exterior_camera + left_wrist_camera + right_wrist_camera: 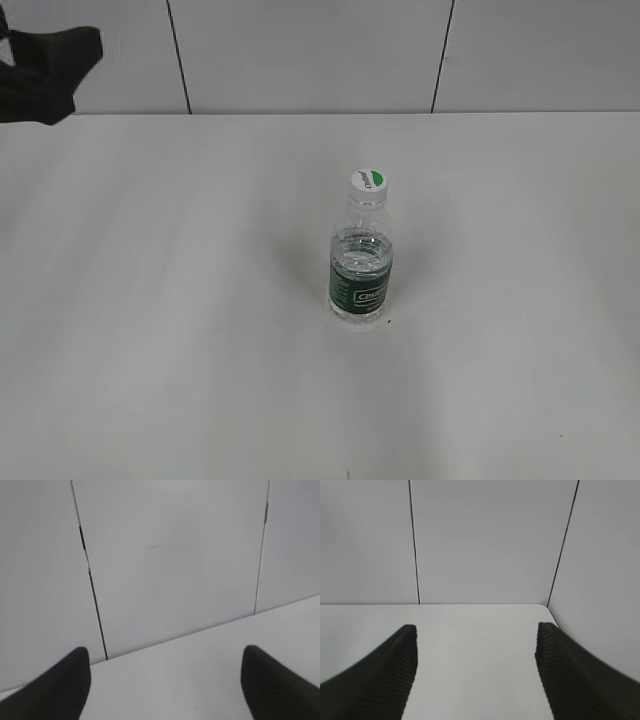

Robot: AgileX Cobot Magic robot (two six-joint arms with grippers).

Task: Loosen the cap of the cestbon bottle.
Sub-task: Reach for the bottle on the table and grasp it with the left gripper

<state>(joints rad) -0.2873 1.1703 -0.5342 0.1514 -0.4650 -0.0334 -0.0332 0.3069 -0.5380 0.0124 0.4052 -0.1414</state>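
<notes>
The cestbon bottle point(361, 268) stands upright near the middle of the white table, clear with a dark green label band. Its white cap point(368, 181) with a green patch sits on the neck. My left gripper point(165, 680) is open and empty, facing the back wall; the bottle is out of its view. Part of the left arm point(45, 65) shows dark at the far upper left of the exterior view. My right gripper point(476, 652) is open and empty, facing the table's far right corner. It does not show in the exterior view.
The white table point(180, 330) runs back to a panelled white wall point(300, 50). The table's far right corner point(545, 607) shows in the right wrist view.
</notes>
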